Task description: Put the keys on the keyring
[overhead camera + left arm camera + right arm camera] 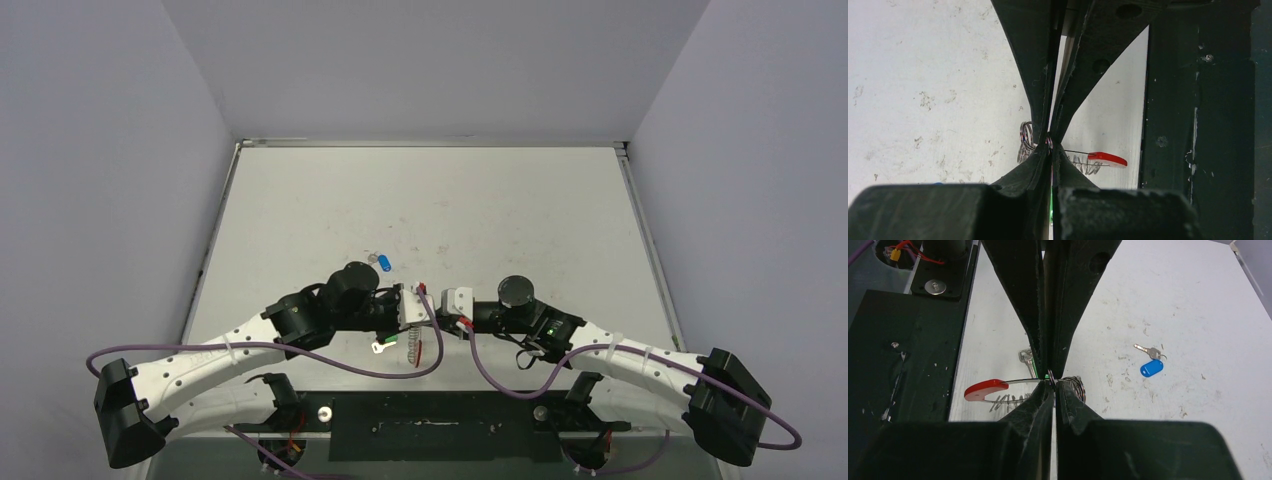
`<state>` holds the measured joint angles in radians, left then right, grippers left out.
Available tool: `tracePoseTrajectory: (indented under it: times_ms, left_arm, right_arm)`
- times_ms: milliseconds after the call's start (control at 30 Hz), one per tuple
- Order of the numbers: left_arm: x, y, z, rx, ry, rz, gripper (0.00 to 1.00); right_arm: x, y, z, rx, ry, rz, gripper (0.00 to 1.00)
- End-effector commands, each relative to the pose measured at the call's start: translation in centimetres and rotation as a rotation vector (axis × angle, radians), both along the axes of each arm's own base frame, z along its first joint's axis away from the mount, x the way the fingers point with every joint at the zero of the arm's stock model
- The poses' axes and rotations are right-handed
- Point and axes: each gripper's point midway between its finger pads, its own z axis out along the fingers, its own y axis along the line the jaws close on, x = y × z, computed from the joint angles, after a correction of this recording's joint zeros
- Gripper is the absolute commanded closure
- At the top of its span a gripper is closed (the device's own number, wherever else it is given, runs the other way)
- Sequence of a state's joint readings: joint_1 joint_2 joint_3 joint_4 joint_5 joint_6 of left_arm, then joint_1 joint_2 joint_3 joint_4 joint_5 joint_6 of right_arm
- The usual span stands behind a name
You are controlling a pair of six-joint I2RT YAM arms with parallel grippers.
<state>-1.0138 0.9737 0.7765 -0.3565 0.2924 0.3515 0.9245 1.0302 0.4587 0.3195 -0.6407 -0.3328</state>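
table [450,200]: white, scuffed surface, with a black base plate [430,425] at its near edge.

left arm [240,345] and right arm [610,350]: both are folded inward, so the two claws meet tip to tip over the near part of the table.

left gripper [1050,150]: clenched. its fingers are pressed together on the wire of the keyring [1077,388].

right gripper [1054,385]: clenched. it pinches the same wire at the same spot from the opposite side.

keyring: held off the table between the two claws. its silvery coils bulge on one side of the pinch point. its red sleeve [985,389] juts out on the other side, toward the base plate.

green key [385,343]: just beside the left gripper's fingers, silver blade pointing along the near edge. whether it is threaded on the ring cannot be told.

blue key [1151,368]: lying flat on the table, apart from the ring, beyond the left gripper.
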Motion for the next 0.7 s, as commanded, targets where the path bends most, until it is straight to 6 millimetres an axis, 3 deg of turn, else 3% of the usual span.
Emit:
tracePoseTrajectory:
  times_ms: [0,167,267,400,600,667]
  left_arm:
    - [-0.1,-0.7,1.8,-0.067,-0.029,-0.018,1.0]
    - [0.0,-0.5,1.8,-0.075,-0.033,0.002,0.99]
    - [0.2,0.0,1.8,-0.091,-0.03,0.041,0.84]
    - [0.5,1.0,1.9,-0.14,-0.044,0.111,0.75]
    - [0.3,2.0,2.1,-0.315,-0.095,0.156,0.7]
    - [0.0,1.6,3.1,-0.428,-0.129,0.129,0.69]
  right_arm:
    - [-0.2,0.7,2.6,0.056,-0.053,0.031,1.0]
    - [-0.3,0.6,2.7,0.076,-0.028,0.022,1.0]
    - [-0.4,0.6,3.0,0.099,-0.02,0.014,1.0]
    - [-0.4,0.4,3.1,0.119,-0.01,0.003,1.0]
    - [-0.7,0.2,3.0,0.126,-0.001,0.002,1.0]
    - [-0.7,0.2,3.2,0.131,-0.001,0.003,1.0]
